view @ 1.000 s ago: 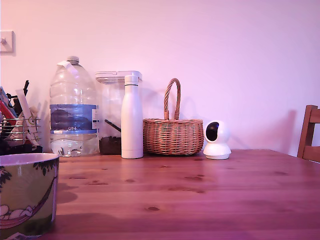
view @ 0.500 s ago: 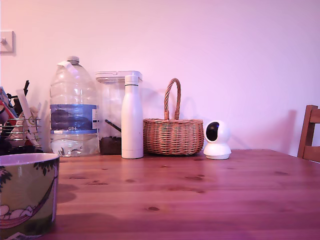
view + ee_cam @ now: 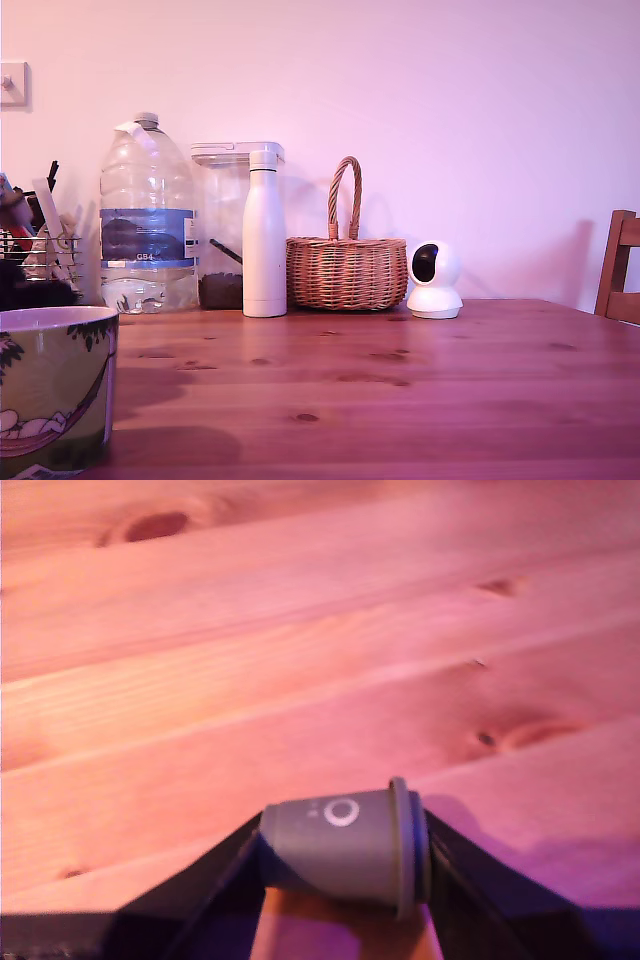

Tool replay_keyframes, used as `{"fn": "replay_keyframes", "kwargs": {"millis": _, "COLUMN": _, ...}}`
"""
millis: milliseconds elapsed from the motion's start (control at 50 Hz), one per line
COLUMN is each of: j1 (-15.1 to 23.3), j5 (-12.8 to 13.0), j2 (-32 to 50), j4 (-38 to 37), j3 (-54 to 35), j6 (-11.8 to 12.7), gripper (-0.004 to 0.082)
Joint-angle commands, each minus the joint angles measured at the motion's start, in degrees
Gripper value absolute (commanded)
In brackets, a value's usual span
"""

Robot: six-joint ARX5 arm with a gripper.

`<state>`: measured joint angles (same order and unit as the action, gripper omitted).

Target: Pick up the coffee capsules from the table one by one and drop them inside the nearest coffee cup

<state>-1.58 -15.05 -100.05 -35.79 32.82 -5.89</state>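
A grey coffee capsule (image 3: 340, 842) with a white ring mark lies on its side between my gripper's (image 3: 345, 852) two black fingers (image 3: 215, 872), which are shut on it. It hangs above the reddish-brown plank table (image 3: 300, 660). In the exterior view the large green coffee cup (image 3: 50, 390), with a pale rim and a hammock painted on it, stands at the near left corner of the table (image 3: 400, 380). That view shows no capsule, and I cannot make out my gripper there, only dark shapes at the left edge behind the cup.
Along the wall stand a big clear water bottle (image 3: 147, 215), a clear container (image 3: 225, 225), a white bottle (image 3: 264, 235), a wicker basket (image 3: 346, 265) and a small white camera (image 3: 434, 280). A wire holder with utensils (image 3: 40, 245) is at the far left, a chair (image 3: 620, 270) at the right.
At the exterior view's left edge the dark and red shapes behind the cup have shifted. The cup and the things along the wall have not moved.
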Motion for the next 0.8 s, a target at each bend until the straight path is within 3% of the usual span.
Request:
{"fn": "replay_keyframes", "kwargs": {"millis": 0, "j1": -0.02, "j5": -0.48, "j2": 2.93, "j4": 1.62, "j3": -0.76, "j6": -0.44, "gripper": 0.0336}}
{"fn": "replay_keyframes", "kwargs": {"millis": 240, "j1": -0.02, "j5": -1.64, "j2": 12.02, "j4": 9.22, "j3": -0.76, "j6": -0.59, "gripper": 0.0336}}
{"fn": "replay_keyframes", "kwargs": {"millis": 520, "j1": -0.04, "j5": -5.97, "j2": 21.07, "j4": 19.04, "j3": -0.79, "j6": -0.59, "gripper": 0.0336}}
{"fn": "replay_keyframes", "kwargs": {"millis": 780, "j1": -0.11, "j5": -7.17, "j2": 29.86, "j4": 27.98, "j3": -0.81, "j6": -0.59, "gripper": 0.0336}}
